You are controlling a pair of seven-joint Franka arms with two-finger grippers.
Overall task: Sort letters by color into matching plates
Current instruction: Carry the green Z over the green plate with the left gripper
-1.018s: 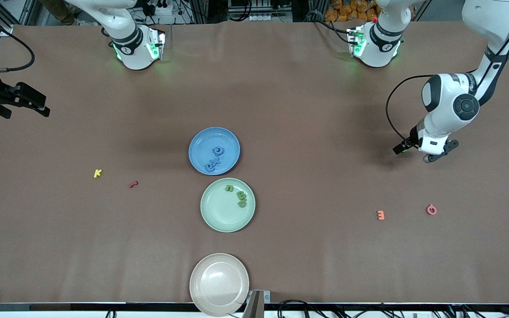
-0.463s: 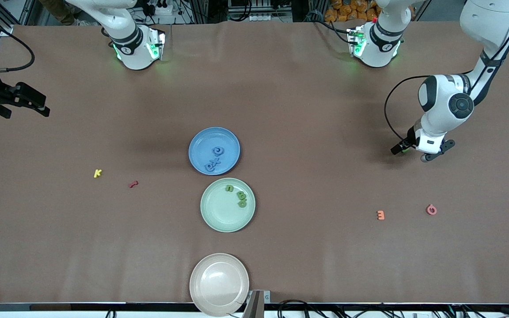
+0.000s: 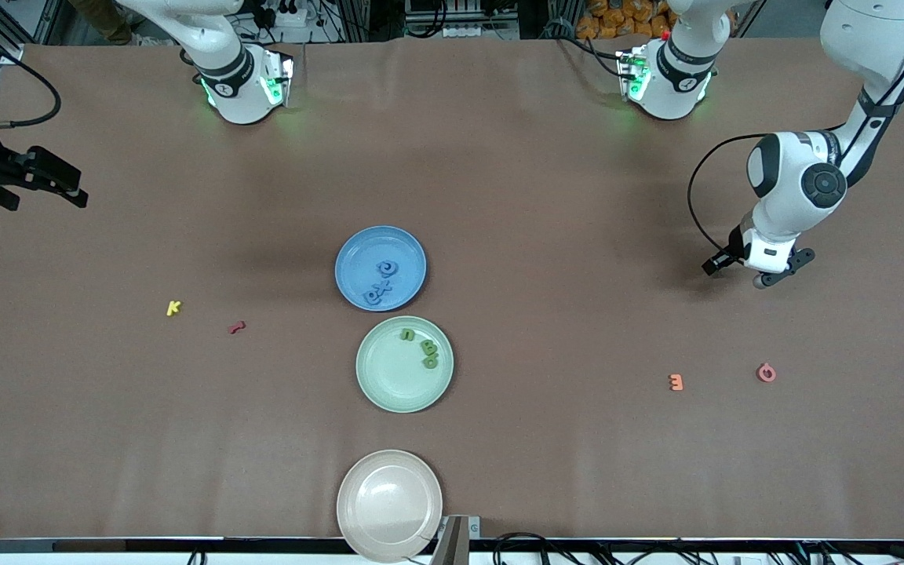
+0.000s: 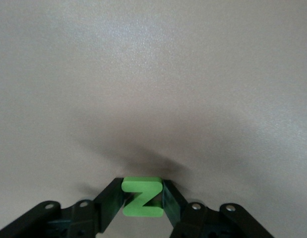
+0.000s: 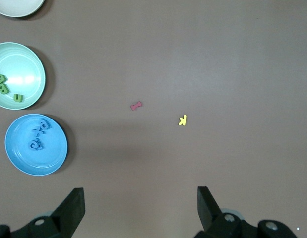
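My left gripper [image 3: 723, 264] is low over the bare table at the left arm's end, closing on a bright green letter Z [image 4: 142, 197] that sits between its fingers [image 4: 111, 201]. My right gripper [image 3: 67, 188] is open and empty, high over the right arm's end of the table; it also shows in the right wrist view [image 5: 141, 203]. The blue plate [image 3: 358, 247] at mid-table holds blue letters [image 3: 381, 282]. The mint green plate [image 3: 389, 380], nearer the front camera, holds three green letters [image 3: 427, 353].
A yellow letter [image 3: 173, 308] and a red letter [image 3: 237, 327] lie toward the right arm's end. An orange letter [image 3: 676, 382] and a pink letter [image 3: 767, 373] lie toward the left arm's end. A beige plate [image 3: 389, 502] sits at the near edge.
The left gripper has come down slightly over the same spot and is now closing on the green letter. The right arm, plates and loose letters have not moved.
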